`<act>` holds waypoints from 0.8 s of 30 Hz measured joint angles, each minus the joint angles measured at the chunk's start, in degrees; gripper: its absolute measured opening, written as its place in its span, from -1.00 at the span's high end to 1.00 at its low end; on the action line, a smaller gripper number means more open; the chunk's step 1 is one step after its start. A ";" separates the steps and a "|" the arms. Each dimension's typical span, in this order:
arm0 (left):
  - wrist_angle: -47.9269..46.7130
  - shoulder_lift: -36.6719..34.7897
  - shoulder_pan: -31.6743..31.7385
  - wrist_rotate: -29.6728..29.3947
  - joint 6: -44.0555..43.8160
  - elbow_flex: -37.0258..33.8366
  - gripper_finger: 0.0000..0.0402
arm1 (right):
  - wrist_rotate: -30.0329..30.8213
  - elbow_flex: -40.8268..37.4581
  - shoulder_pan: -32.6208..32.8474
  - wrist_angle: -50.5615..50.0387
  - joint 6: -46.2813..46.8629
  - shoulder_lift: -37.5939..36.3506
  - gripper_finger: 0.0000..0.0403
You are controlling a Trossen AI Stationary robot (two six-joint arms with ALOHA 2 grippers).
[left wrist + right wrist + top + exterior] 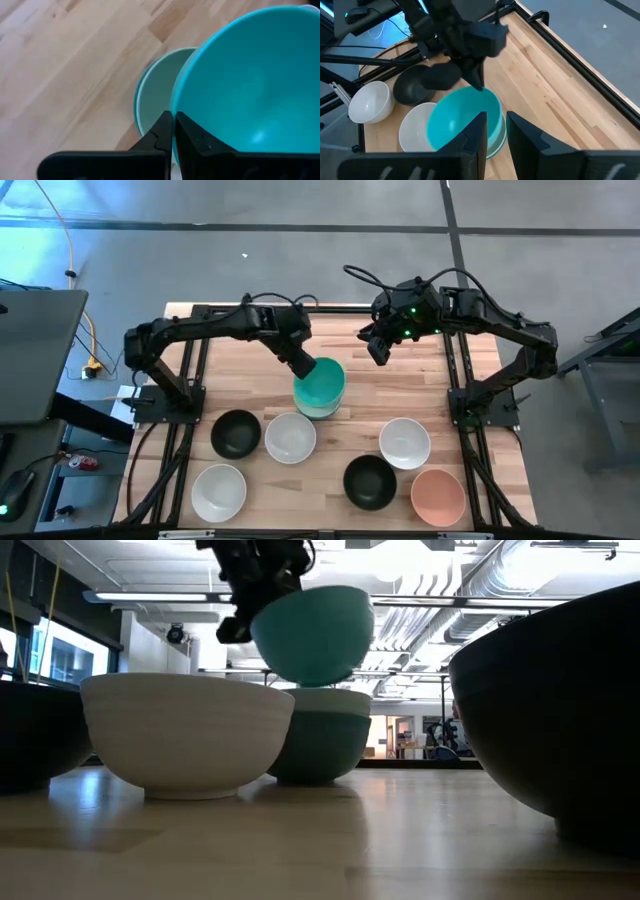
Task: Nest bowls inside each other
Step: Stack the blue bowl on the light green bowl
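Above the pale mint bowl [322,406] mid-table, my left pincer [173,131] clamps a smooth teal bowl's [250,85] rim; my right pincer [495,131] hangs apart nearby.

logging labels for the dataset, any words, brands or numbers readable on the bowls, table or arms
None can be read in any view.
The teal bowl in the left claw, the other bowls and the wooden table are plain.
Items in the room beyond are too small and blurred to tell.
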 joint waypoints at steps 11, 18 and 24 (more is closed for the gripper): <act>-0.64 6.99 -2.10 0.15 0.44 0.00 1.00 | -0.04 0.00 0.00 -1.67 0.70 0.02 0.68; -1.07 8.54 -2.14 -1.71 0.81 0.00 1.00 | -0.04 0.00 1.12 -1.81 1.07 0.01 0.68; -1.03 8.52 -2.14 -3.34 0.72 0.00 1.00 | 0.13 0.00 2.33 -1.81 1.11 0.00 0.68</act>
